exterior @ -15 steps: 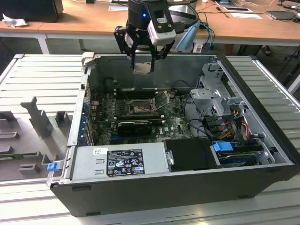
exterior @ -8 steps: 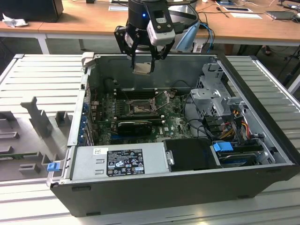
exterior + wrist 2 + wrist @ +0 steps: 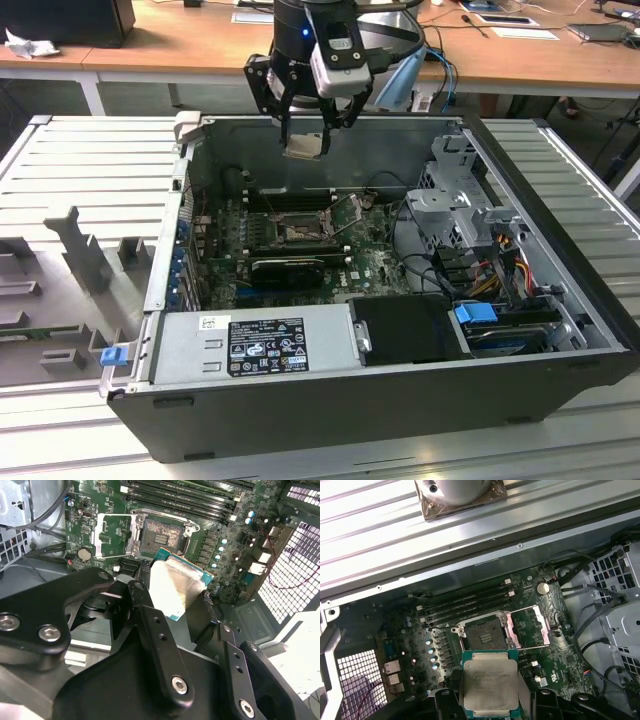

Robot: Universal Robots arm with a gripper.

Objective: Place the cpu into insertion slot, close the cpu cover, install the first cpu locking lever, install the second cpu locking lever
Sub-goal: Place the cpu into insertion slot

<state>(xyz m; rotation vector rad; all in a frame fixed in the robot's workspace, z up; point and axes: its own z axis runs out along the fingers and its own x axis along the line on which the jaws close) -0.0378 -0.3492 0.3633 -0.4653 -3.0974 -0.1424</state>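
Cpu (image 3: 490,687) in pincer (image 3: 306,142) grip

Overhead room light fell evenly in the exterior view, and the ribbed metal table (image 3: 60,160) shone pale grey along its far edge. Inside the computer case (image 3: 300,420) the motherboard (image 3: 370,265) lay in shade, darkest beneath the near wall. In the second wrist view the cpu (image 3: 177,587) threw white glare off its metal face. In the first wrist view the table's ribs washed out almost to white, and the board was dim.

An open computer case (image 3: 380,405) sits on a slatted table (image 3: 90,160).
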